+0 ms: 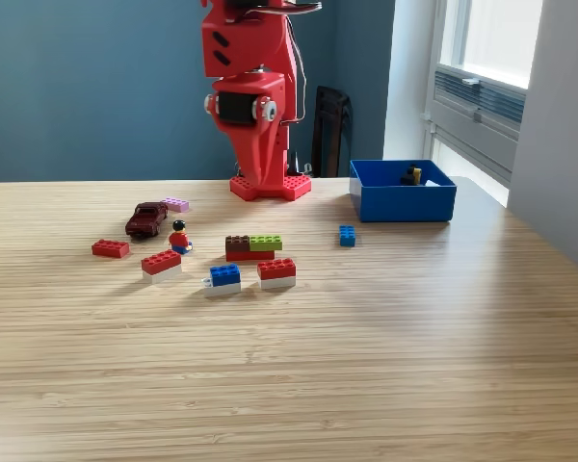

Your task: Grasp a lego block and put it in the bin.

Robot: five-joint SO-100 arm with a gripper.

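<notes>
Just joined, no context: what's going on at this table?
Nothing is being handled. The red arm stands folded upright at the table's far edge; its gripper is closed and points straight down. Lego pieces lie scattered on the wooden table, with a small blue block lying alone, nearest the blue bin on the exterior view's right. The bin already holds a couple of small dark and yellow pieces.

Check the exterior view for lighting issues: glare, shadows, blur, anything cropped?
Exterior view: daylight enters from the window at the exterior view's right, leaving a pale sheen on the table near the bin; shadows under the lego pieces are soft and short; the small blue block and the red arm look sharp; the arm's top is cropped, but its fingers are in view.
</notes>
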